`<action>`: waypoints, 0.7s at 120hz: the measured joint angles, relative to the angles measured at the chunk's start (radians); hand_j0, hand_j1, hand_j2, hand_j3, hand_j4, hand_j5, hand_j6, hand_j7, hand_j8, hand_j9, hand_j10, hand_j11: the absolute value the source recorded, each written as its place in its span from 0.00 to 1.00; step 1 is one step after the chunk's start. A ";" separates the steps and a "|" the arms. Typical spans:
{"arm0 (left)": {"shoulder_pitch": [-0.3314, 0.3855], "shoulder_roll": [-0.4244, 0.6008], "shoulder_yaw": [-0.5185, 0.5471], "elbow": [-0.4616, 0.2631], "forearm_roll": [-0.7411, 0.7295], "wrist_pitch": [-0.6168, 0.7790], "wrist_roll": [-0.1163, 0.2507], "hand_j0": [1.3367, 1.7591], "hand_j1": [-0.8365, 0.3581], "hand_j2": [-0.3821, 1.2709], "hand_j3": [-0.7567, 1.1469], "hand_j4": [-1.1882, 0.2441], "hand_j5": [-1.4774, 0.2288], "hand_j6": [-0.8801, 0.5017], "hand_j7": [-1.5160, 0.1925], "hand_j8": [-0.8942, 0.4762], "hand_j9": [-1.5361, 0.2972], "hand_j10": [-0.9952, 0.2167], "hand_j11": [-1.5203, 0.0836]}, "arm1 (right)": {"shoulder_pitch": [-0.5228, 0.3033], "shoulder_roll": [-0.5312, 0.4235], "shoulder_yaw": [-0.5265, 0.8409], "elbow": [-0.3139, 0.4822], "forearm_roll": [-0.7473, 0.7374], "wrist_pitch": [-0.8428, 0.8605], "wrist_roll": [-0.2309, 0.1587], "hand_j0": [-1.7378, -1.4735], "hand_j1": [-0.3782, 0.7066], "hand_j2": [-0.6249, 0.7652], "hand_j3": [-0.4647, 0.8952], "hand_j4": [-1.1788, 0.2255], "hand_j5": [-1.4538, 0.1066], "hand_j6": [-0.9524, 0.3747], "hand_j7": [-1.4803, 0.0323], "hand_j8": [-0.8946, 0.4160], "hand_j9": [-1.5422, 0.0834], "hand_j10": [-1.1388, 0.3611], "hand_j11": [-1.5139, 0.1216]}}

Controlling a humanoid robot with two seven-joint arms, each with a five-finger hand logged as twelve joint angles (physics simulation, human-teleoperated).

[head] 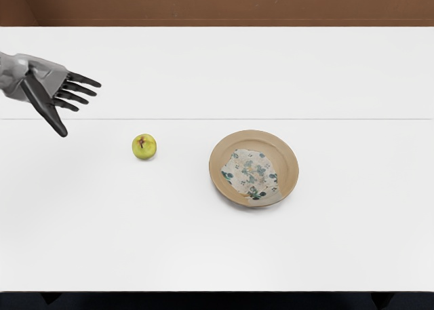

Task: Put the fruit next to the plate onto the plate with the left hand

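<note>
A small yellow-green apple [144,146] sits on the white table, stem up, to the left of the plate. The tan plate [287,155] has a white patch with green leaf print in its middle and nothing on it. My left hand [66,98] comes in from the left edge, up and to the left of the apple, well apart from it. Its dark fingers [83,87] are spread and hold nothing. The right arm does not show.
The white table [217,249] fills most of the view, with a faint seam across it just above the apple and plate. A brown wall runs along the far edge, a dark strip along the near edge.
</note>
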 joint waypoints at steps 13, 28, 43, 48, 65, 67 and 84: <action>0.000 0.000 -0.001 0.002 0.004 0.000 0.000 0.76 0.99 0.23 0.40 0.83 0.86 0.63 0.88 0.65 0.83 0.82 0.94 | 0.000 0.000 0.002 -0.001 0.002 -0.001 -0.001 0.30 0.04 0.45 0.34 0.83 0.92 0.71 0.97 0.67 0.94 0.75 0.91; 0.001 -0.004 -0.002 0.008 0.008 0.000 0.000 0.76 0.99 0.23 0.40 0.83 0.86 0.63 0.88 0.65 0.83 0.82 0.94 | -0.002 0.000 0.001 -0.008 0.003 -0.003 -0.002 0.30 0.04 0.45 0.34 0.83 0.92 0.71 0.97 0.67 0.94 0.75 0.91; -0.006 -0.032 -0.002 0.044 0.060 0.000 0.003 0.76 0.99 0.23 0.40 0.83 0.86 0.63 0.88 0.65 0.83 0.82 0.94 | -0.003 0.000 0.001 -0.010 0.003 -0.004 -0.002 0.30 0.04 0.45 0.34 0.83 0.92 0.71 0.97 0.67 0.94 0.75 0.91; -0.011 -0.148 -0.002 0.066 0.109 0.000 0.005 0.76 0.99 0.23 0.40 0.83 0.86 0.63 0.88 0.65 0.83 0.82 0.94 | -0.003 0.000 0.001 -0.011 0.003 -0.004 -0.002 0.30 0.04 0.45 0.34 0.83 0.92 0.71 0.97 0.67 0.94 0.75 0.91; 0.010 -0.423 0.038 0.231 0.271 0.000 0.009 0.76 0.99 0.23 0.40 0.83 0.86 0.63 0.88 0.65 0.83 0.82 0.94 | -0.003 0.000 0.001 -0.011 0.003 -0.004 -0.001 0.30 0.04 0.45 0.34 0.83 0.92 0.71 0.97 0.67 0.94 0.75 0.91; 0.007 -0.446 0.055 0.248 0.278 0.000 0.009 0.76 0.99 0.23 0.40 0.83 0.86 0.63 0.88 0.65 0.83 0.82 0.94 | -0.003 0.000 0.001 -0.011 0.003 -0.004 -0.001 0.30 0.04 0.45 0.34 0.83 0.92 0.71 0.97 0.67 0.94 0.75 0.91; -0.082 -0.581 0.230 0.305 0.285 0.008 0.009 0.76 0.99 0.23 0.40 0.83 0.86 0.63 0.88 0.65 0.84 0.82 0.95 | -0.003 0.000 0.001 -0.011 0.003 -0.004 -0.002 0.30 0.04 0.45 0.34 0.83 0.92 0.71 0.97 0.67 0.94 0.75 0.91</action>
